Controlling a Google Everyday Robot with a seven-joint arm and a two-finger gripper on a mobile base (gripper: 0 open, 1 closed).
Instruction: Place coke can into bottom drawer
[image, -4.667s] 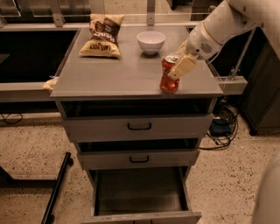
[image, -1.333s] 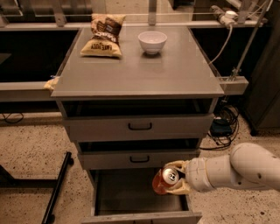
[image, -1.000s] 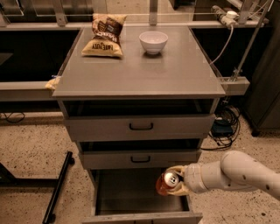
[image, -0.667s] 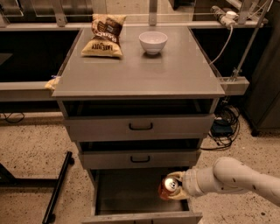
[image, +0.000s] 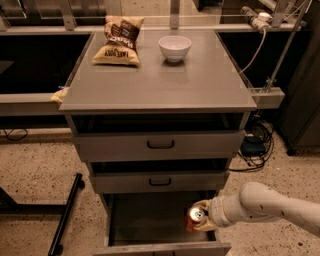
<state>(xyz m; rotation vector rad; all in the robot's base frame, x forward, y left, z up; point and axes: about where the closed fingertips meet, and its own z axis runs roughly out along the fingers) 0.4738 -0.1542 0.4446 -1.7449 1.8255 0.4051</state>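
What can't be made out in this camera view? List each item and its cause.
Camera view:
- coke can base: hidden by the gripper clasping it in the bottom drawer, so floor contact is unclear.
- bottom drawer front: cut off by the lower edge.
- arm: cut off by the right edge.

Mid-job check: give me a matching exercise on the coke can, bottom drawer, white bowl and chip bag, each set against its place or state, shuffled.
Things:
1. coke can
2. bottom drawer
3. white bowl
4. chip bag

Places or states:
A. on the cabinet top, back left
B. pulled open, lowest of three
C. on the cabinet top, right of the chip bag
D. clamped in the gripper, which reaches in at the bottom drawer's right side

Pairs: 1-D, 2-B, 3-C, 4-A
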